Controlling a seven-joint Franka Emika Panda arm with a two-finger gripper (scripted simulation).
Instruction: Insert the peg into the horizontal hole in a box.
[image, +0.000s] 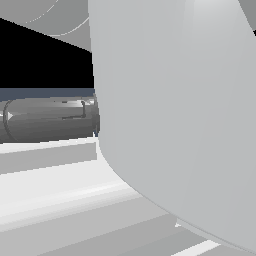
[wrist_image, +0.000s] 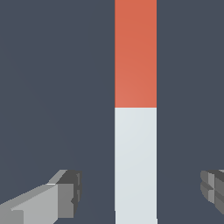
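Two fingers (wrist_image: 65, 194) of the gripper (wrist_image: 140, 192) stand wide apart in the wrist view, one on each side of the peg (wrist_image: 135, 109), neither touching it. Its long axis runs straight between them across the dark floor (wrist_image: 52, 87), pale end nearest the fingers, orange-red length pointing away. Exterior view: a grey arm housing (image: 175, 115) fills the frame; peg unseen.

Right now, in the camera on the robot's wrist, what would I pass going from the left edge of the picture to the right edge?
One grey gripper finger → dark bare floor → the peg, orange-red above its pale end → more dark floor → the other finger.
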